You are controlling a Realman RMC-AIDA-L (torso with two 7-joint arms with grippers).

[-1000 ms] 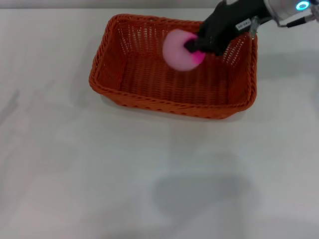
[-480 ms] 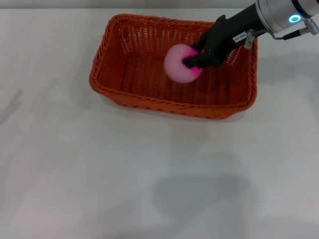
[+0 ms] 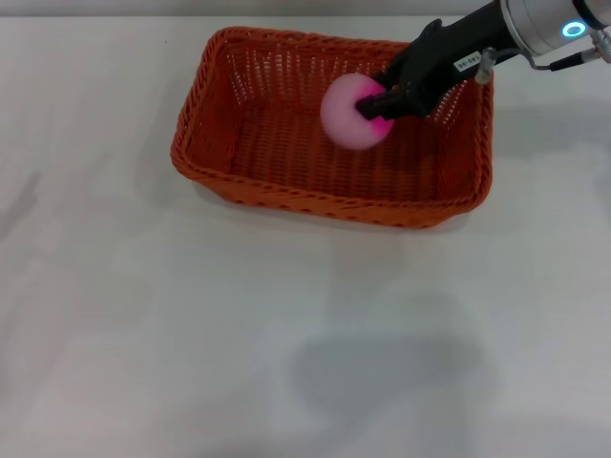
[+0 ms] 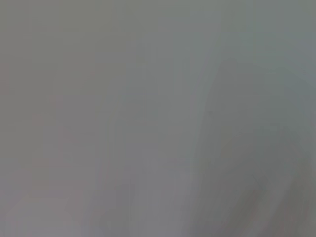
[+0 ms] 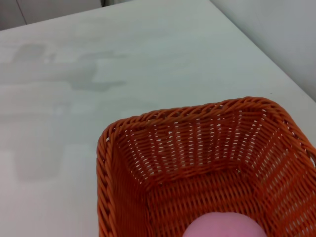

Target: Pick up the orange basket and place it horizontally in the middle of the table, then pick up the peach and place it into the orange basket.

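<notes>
The orange basket [image 3: 286,124] lies lengthwise across the far middle of the white table [image 3: 286,324]. My right gripper [image 3: 375,103] reaches in from the upper right and is opening to let go of the peach [image 3: 348,113], a pale pink ball with a magenta patch, low inside the basket's right half. In the right wrist view the basket fills the lower right of the frame and the top of the peach [image 5: 224,228] shows at the edge. The left gripper is out of view; its wrist view is plain grey.
White tabletop stretches on all sides of the basket, with a faint shadow patch [image 3: 382,372] on the near side. The table's far edge [image 5: 256,49] shows in the right wrist view.
My right gripper has shifted slightly right and a touch down with the peach, still over the basket's right half. The basket has stayed put.
</notes>
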